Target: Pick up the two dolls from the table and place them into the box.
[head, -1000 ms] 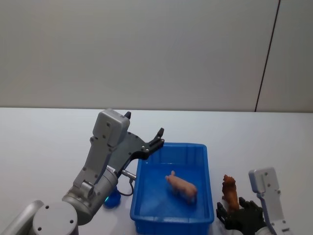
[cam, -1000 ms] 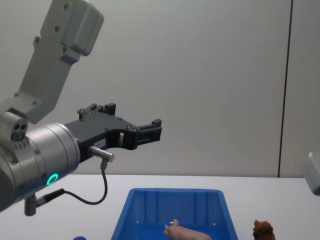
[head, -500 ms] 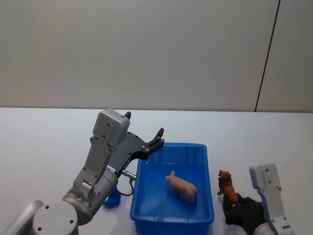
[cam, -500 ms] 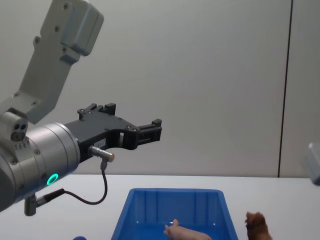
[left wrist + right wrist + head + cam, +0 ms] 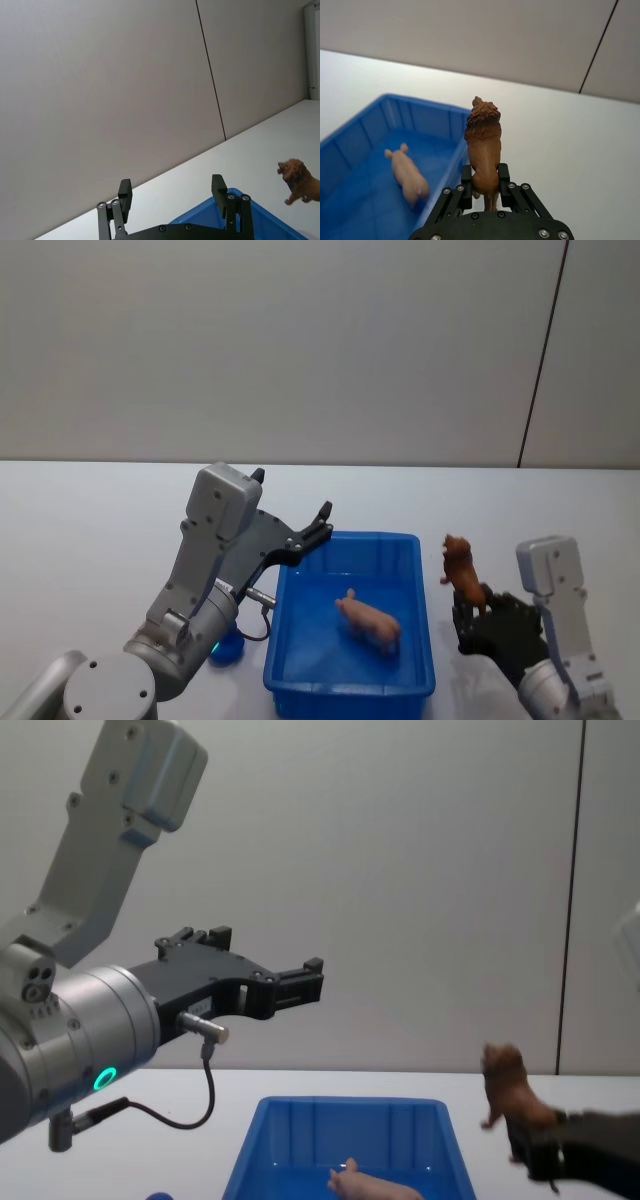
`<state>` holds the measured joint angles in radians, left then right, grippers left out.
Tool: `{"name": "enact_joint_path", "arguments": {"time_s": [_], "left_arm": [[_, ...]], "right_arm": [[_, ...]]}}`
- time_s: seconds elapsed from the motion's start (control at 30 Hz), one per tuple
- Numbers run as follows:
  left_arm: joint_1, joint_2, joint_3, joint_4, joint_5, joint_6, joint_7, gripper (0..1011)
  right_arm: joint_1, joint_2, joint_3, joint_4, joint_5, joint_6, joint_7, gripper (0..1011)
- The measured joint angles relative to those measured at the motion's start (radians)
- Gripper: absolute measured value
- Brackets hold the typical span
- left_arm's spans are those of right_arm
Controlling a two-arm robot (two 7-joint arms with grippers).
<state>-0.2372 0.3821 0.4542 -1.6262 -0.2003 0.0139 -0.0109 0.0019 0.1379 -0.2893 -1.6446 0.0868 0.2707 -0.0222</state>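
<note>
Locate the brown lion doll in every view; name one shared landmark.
Head: lion doll right of blue box, in right gripper.
Chest: doll right of box.
Left wrist: doll past left gripper, beside box.
Right wrist: doll in gripper, box beside.
Landmark: blue box.

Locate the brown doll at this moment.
In the head view, the brown doll is held above the table by the right gripper, just right of the blue box.

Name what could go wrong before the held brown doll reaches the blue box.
The right gripper pinches the brown doll only at its hindquarters; it may slip. It hangs outside the box's right wall; early release lands it on the table. The open left gripper near the box's left rim could obstruct.
</note>
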Motion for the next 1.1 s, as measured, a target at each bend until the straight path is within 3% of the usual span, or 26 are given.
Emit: {"name": "enact_joint_path", "arguments": {"time_s": [0.47,0.77,1.1], "left_arm": [[0.000,0.000,0.000,0.000,0.000,0.000,0.000,1001],[0.000,0.000,0.000,0.000,0.000,0.000,0.000,1001],[0.000,0.000,0.000,0.000,0.000,0.000,0.000,1001]], "right_arm": [[0.061,-0.017,-0.005,-0.002,-0.022,-0.057,0.141,296],[0.138,-0.064,-0.031,0.097,-0.044,-0.060,0.246,596],[0.174,-0.085,-0.040,0.156,-0.055,-0.062,0.275,864]]}}
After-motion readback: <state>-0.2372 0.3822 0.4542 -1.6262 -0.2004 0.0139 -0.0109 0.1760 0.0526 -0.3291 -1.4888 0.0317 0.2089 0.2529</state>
